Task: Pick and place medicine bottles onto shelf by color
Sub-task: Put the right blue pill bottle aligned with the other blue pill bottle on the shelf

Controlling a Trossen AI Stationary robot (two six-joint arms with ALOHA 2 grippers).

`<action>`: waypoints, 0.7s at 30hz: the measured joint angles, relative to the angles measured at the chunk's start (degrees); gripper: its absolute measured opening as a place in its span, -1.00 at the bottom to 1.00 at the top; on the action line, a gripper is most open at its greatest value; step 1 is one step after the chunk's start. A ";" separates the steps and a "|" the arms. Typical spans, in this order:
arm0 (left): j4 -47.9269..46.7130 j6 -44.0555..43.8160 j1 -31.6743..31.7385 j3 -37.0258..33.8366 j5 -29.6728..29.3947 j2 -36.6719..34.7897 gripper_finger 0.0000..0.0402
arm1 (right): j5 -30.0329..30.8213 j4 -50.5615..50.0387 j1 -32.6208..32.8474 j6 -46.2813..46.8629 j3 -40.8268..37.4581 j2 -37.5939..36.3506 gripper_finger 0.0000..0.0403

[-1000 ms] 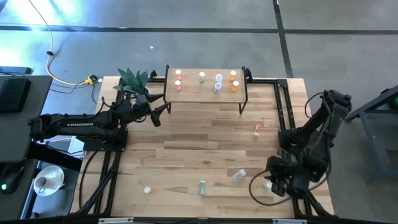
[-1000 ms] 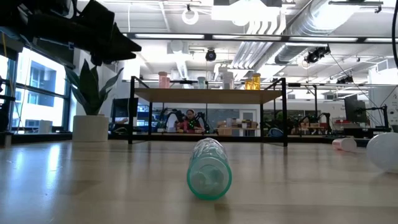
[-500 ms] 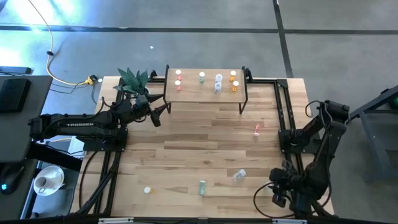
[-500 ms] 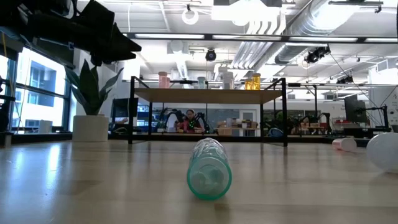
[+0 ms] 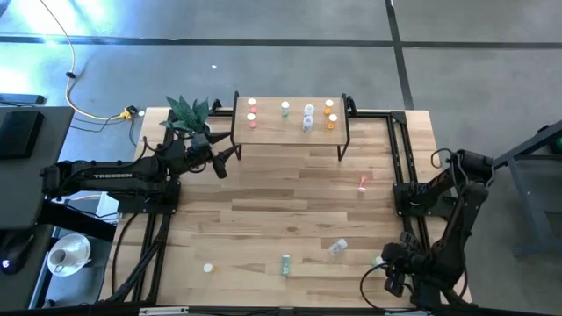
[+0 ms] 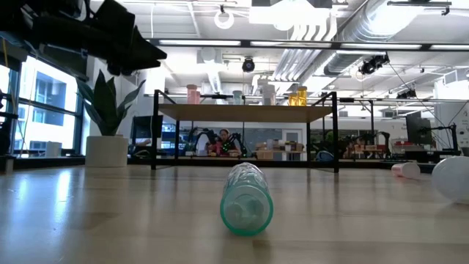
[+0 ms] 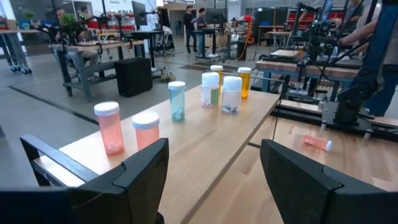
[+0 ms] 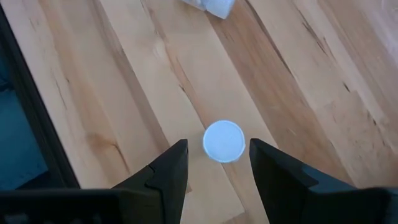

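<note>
The striped pale-wood surface carries the low light-wood shelf at its far edge. The right claw, fingers apart, hangs above an upright white-capped bottle standing between them. The left claw waits open beside the shelf.

right gripper — drawn back toward table's near right corner | white-capped bottle — uncovered

I see a striped wooden desk on a grey floor. A leafy green plant in a white pot stands at its far left corner. A yellow cable trails across the floor beyond that corner.
</note>
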 joint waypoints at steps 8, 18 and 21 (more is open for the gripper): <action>1.55 1.05 0.00 0.00 0.00 -0.02 0.21 | 0.07 -0.27 -0.02 -1.03 0.00 0.67 -0.19; 1.80 1.05 0.00 0.00 0.00 -0.02 0.21 | 0.26 0.17 -0.02 0.07 0.02 1.87 -0.19; 1.80 1.05 -0.02 0.00 0.00 -0.02 0.21 | 0.26 0.78 -0.02 0.08 0.02 3.43 -0.19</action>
